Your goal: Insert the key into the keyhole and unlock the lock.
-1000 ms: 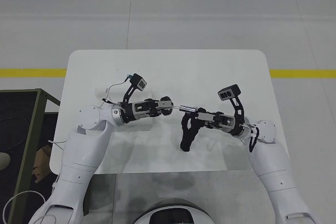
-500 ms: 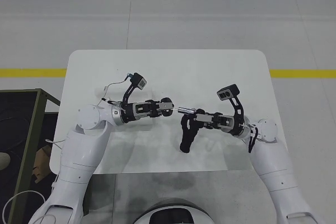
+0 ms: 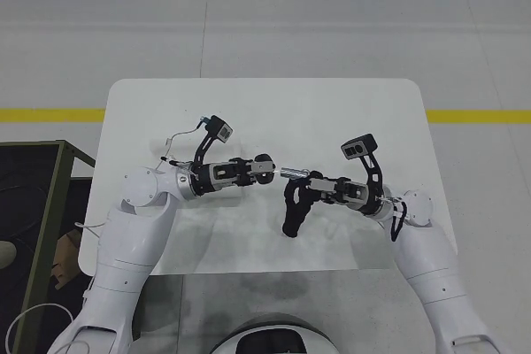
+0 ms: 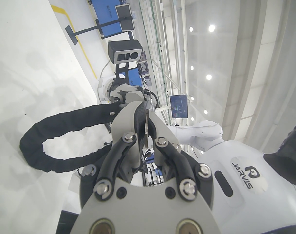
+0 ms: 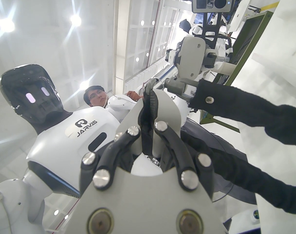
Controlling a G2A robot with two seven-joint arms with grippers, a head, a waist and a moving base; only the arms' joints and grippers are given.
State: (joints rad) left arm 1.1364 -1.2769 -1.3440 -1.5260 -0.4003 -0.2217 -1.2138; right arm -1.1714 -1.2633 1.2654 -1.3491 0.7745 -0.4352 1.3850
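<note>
The lock (image 5: pixel 179 86), a short grey metal barrel joined to a thick cable (image 3: pixel 293 212) in a black fabric sleeve, is being held at the tips of the closed right gripper (image 5: pixel 148 98). The barrel is lying roughly level and the cable is curving away in a loop toward the robot. The key (image 4: pixel 146 125), a thin flat metal blade seen edge-on, is being pinched in the left gripper (image 4: pixel 146 113) and is pointing toward the barrel; whether it is sitting in the keyhole cannot be told.

White table (image 3: pixel 354 106) with rounded corners. The lock's black loop (image 3: pixel 294 212) hangs over its middle; contact cannot be told.
</note>
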